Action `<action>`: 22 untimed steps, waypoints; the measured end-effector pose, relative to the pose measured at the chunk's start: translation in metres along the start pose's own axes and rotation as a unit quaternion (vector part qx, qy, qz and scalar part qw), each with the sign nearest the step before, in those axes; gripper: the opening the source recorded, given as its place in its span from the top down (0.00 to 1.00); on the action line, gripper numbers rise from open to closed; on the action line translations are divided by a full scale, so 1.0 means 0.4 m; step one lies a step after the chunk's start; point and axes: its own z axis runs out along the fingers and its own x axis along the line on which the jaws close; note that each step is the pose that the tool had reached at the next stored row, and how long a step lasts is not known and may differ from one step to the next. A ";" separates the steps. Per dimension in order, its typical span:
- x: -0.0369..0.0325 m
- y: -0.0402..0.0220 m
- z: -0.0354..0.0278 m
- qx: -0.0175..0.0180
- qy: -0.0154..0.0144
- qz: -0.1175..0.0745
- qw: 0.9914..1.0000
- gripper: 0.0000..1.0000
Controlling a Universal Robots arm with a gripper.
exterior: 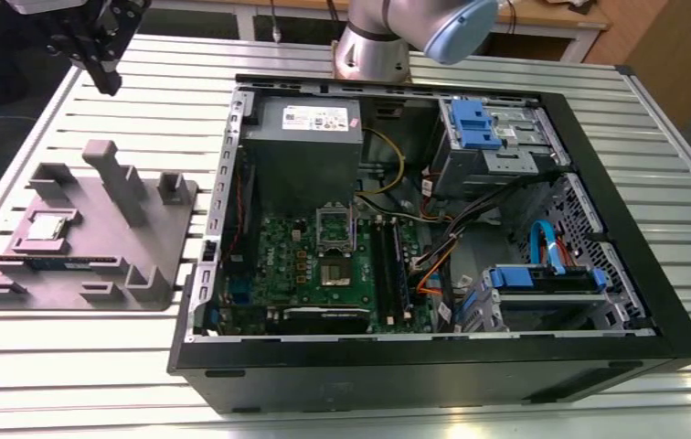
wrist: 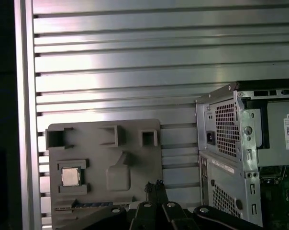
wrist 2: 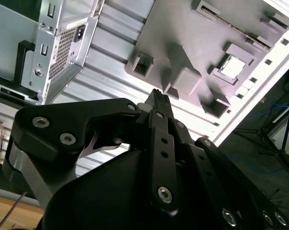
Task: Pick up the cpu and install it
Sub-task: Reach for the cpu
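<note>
Gripper: we see the gripper (exterior: 108,84) with its two black fingers pressed together at the tips and nothing between them; both wrist views show the same, (wrist 2: 159,97) and (wrist: 155,186).
Cpu, look: the cpu (exterior: 50,229) is a small flat square with a pale silvery top that catches the light, and it lies level.
Cpu, place: it sits in a square recess of the grey fixture (exterior: 138,247), well below the fingertips and apart from them, untouched. In both wrist views it lies off to one side of the tips, (wrist 2: 232,66) and (wrist: 71,176).
Beside the cpu: a long narrow memory stick (exterior: 63,262) lies in its own slot, just past the cpu's recess on the side away from the gripper.
Edges near the cpu: the recess walls stand close round all four sides. A tall grey post (exterior: 120,178) rises from the fixture on the gripper's other side, away from the computer case (exterior: 443,357).
Open room: bare slatted table (exterior: 78,366) spreads under the gripper (no obstacle there that we can see).
Case: it lies open, with the motherboard (exterior: 309,265) exposed, beside the fixture, toward the exterior view's right.
</note>
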 end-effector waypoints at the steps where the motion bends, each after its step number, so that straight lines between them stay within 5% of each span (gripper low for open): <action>1: 0.005 0.000 0.000 0.000 0.000 0.000 1.000 0.89; 15: 0.069 -0.005 0.001 0.000 0.000 0.000 1.000 0.89; 22: 0.080 -0.006 0.001 0.000 0.000 0.000 1.000 0.89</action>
